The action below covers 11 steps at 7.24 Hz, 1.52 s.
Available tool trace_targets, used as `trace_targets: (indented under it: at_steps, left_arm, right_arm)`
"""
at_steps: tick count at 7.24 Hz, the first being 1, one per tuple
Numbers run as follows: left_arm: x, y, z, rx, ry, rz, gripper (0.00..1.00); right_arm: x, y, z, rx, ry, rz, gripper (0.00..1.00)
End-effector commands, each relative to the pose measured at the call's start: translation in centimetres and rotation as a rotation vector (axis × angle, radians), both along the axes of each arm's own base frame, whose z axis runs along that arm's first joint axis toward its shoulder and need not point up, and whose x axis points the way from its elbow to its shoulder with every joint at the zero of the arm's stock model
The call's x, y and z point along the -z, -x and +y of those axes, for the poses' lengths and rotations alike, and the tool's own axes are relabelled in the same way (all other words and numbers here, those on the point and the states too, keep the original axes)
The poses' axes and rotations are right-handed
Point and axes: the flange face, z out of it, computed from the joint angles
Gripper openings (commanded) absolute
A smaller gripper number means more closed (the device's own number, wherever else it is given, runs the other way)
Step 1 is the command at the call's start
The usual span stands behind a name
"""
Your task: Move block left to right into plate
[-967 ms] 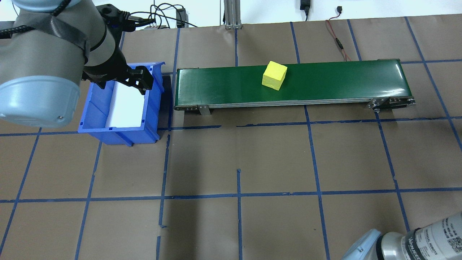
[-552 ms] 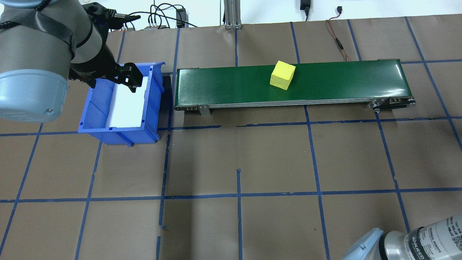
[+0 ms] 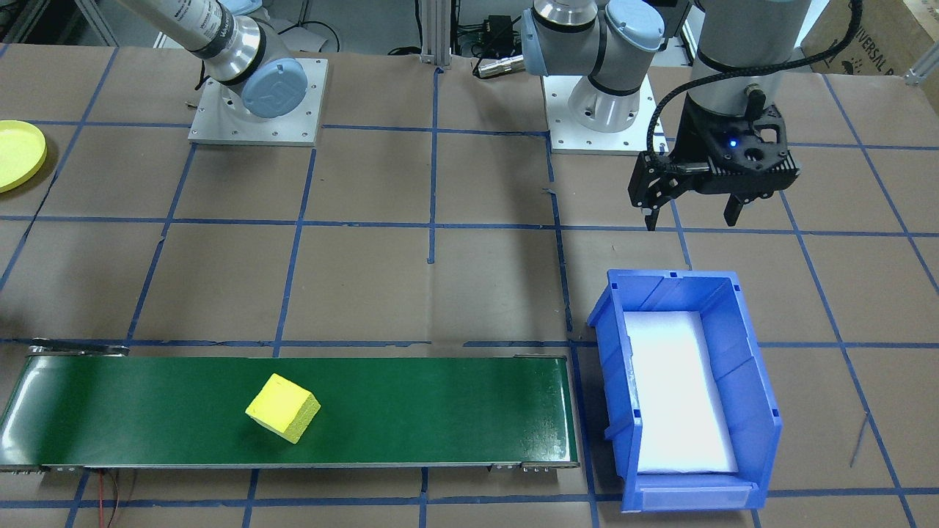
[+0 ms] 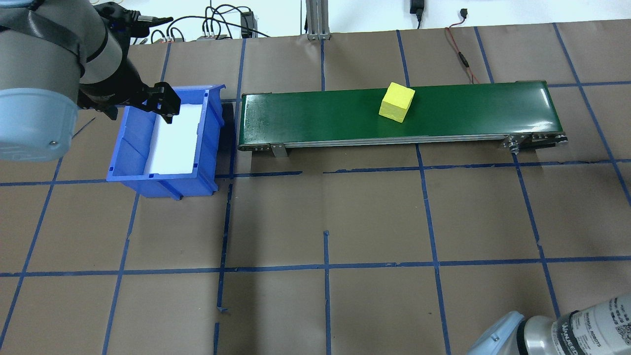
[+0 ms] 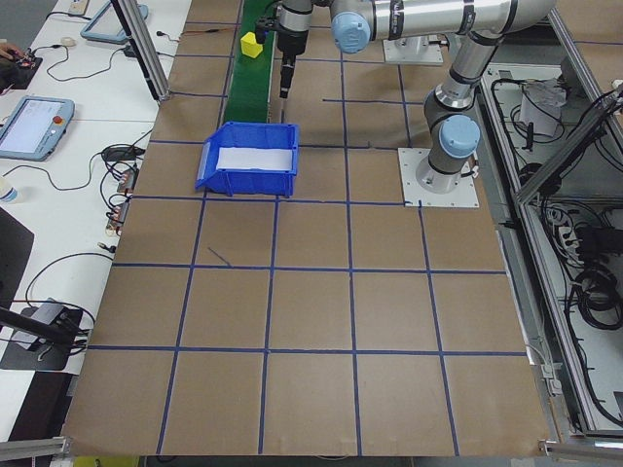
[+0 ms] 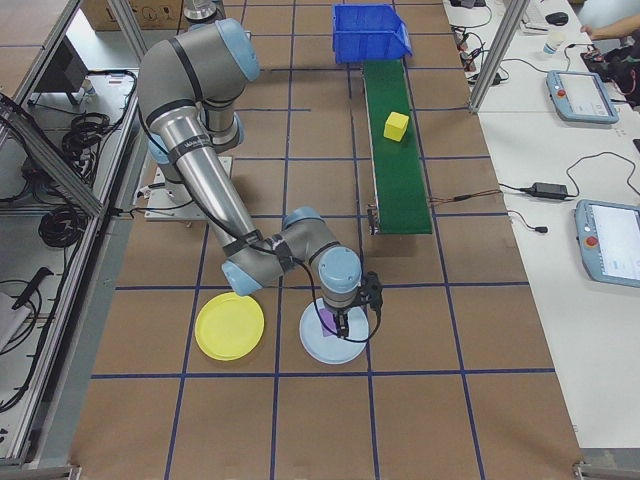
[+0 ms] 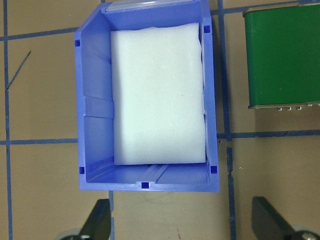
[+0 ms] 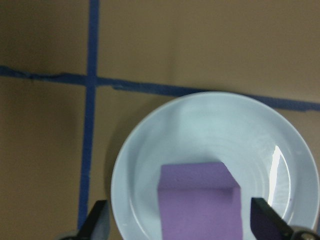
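The left gripper [image 3: 692, 220] hangs with its fingers apart and nothing between them, above the table just on the robot's side of the blue bin [image 3: 615, 381]; the bin holds only a white foam liner [image 3: 678, 396]. The right gripper [image 8: 179, 227] is also spread wide, its fingers either side of a purple block [image 8: 197, 200] without touching it; that block sits in a pale blue plate [image 8: 150, 165], with the yellow plate [image 6: 229, 327] just beside it and bare. The yellow block [image 4: 397, 102] lies on the green conveyor belt [image 4: 320, 113], near the belt's middle in the overhead view, turned askew to the belt's edges and well apart from both grippers. It looks like a foam cube; probably light, soft enough to dent, matte rather than slippery, and not fragile. The best hold is likely from above on two opposite flat sides, with the jaws turned to match its skew and a gentle squeeze; a grip across corners could let it twist.
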Motion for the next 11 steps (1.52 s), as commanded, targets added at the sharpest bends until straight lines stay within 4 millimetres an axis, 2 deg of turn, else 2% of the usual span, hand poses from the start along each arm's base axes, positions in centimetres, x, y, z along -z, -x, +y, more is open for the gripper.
trace_targets:
  at_steps: [1, 2, 3, 5, 6, 7, 8, 10, 11]
  left_arm:
    - [-0.8, -0.4, 0.3, -0.006, 0.011, 0.006, 1.0]
    - [0.6, -0.8, 0.3, -0.011, -0.019, 0.011, 1.0]
    - [0.5, -0.7, 0.2, -0.01, -0.015, 0.012, 1.0]
    - [1.0, -1.6, -0.2, -0.028, -0.022, 0.013, 1.0]
    - [0.1, -2.2, -0.5, -0.038, -0.006, 0.013, 1.0]
    - [1.5, -3.1, -1.1, -0.065, -0.026, 0.019, 1.0]
    - [3.9, -3.4, -2.5, -0.076, -0.069, 0.026, 1.0]
    - [8.4, -4.0, -5.3, -0.095, -0.146, 0.021, 1.0]
    - [9.9, -4.0, -5.9, -0.201, -0.158, 0.035, 1.0]
  right_arm:
    - [-2.3, -8.2, -6.0, -0.083, 0.016, -0.031, 0.99]
    - [-3.2, -13.8, -9.6, -0.112, 0.076, -0.085, 0.99]
    - [-3.3, -17.9, -11.5, -0.098, 0.076, -0.111, 0.98]
    - [-2.8, -26.4, -14.0, 0.007, 0.006, -0.193, 0.96]
    - [-3.0, -29.3, -14.7, 0.091, -0.014, -0.211, 0.94]
    - [-3.2, -31.6, -15.3, 0.164, -0.01, -0.274, 0.95]
    - [-3.5, -32.9, -15.7, 0.221, -0.008, -0.315, 0.96]
    - [-3.6, -34.3, -16.0, 0.211, -0.008, -0.328, 0.99]
    - [-3.7, -35.7, -16.2, 0.211, -0.014, -0.327, 0.99]
